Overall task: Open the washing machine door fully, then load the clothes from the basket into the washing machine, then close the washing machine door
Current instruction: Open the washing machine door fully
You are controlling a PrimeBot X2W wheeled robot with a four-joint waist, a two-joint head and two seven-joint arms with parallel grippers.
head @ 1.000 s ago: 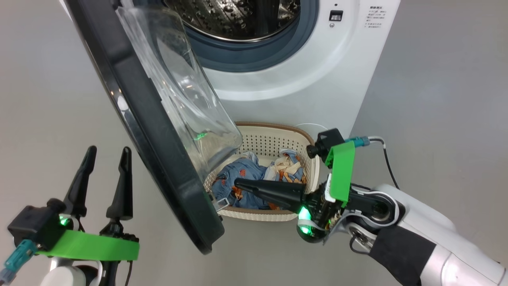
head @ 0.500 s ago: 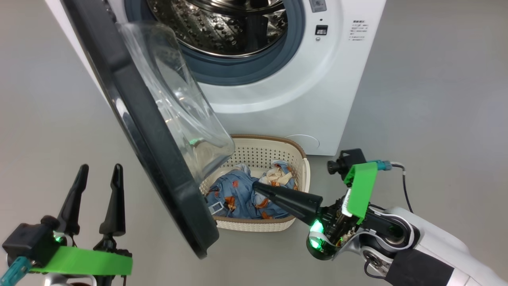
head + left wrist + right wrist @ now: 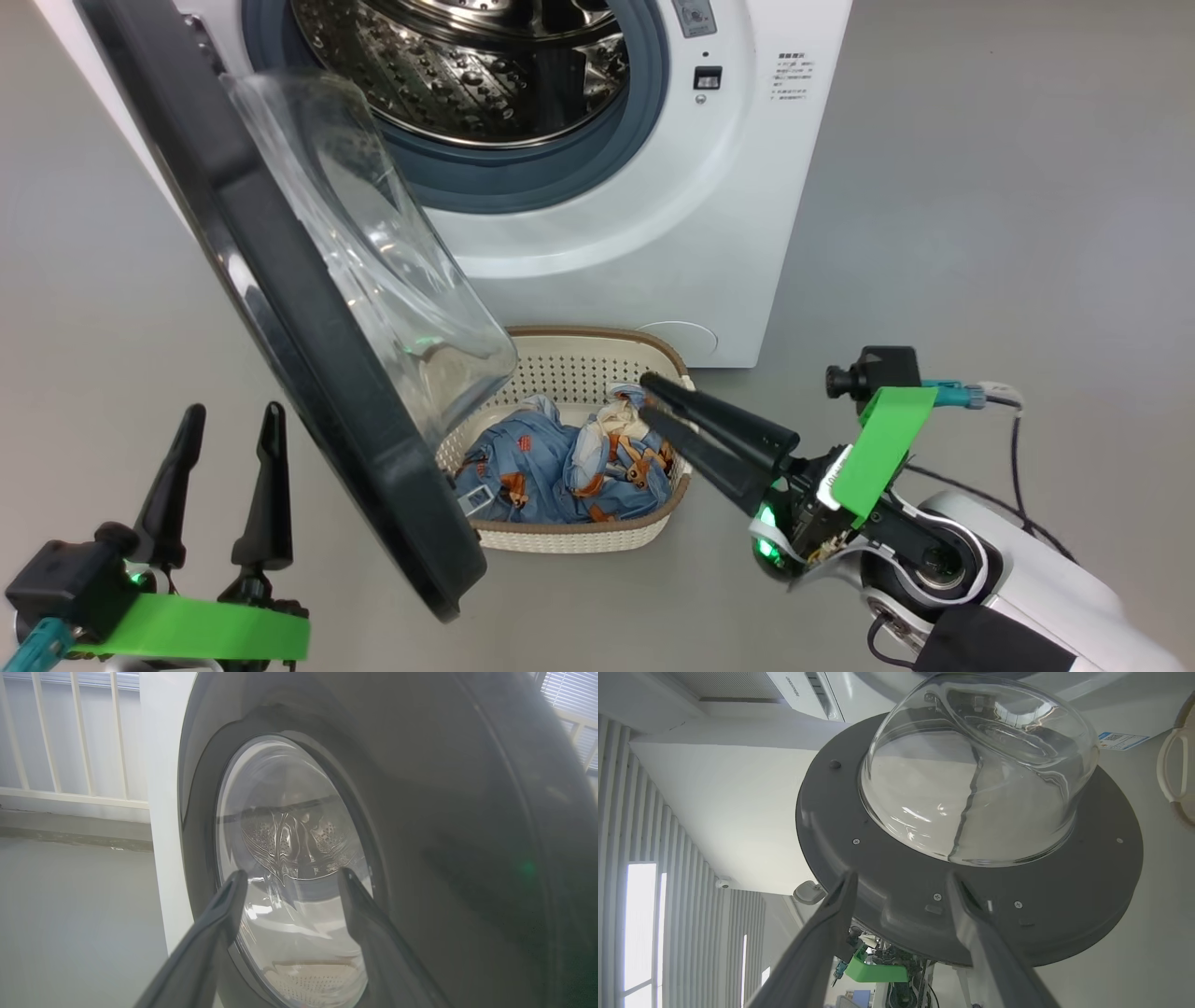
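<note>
Lying heaped in the cream perforated plastic basket (image 3: pixel 579 541) before the white front-loading washing machine (image 3: pixel 653 243): blue animal-print clothes (image 3: pixel 551 462); probably handling light, limp, bunching; pinching a raised fold looking best; right claw (image 3: pixel 646 394) hovering nearby, fingers apart; left claw (image 3: pixel 233 411) hanging spread too.

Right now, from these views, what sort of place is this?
Probably an indoor laundry corner: a big white front-loading washing machine with its black-rimmed glass door open, and a cream perforated plastic basket of blue printed clothes on a grey floor.
</note>
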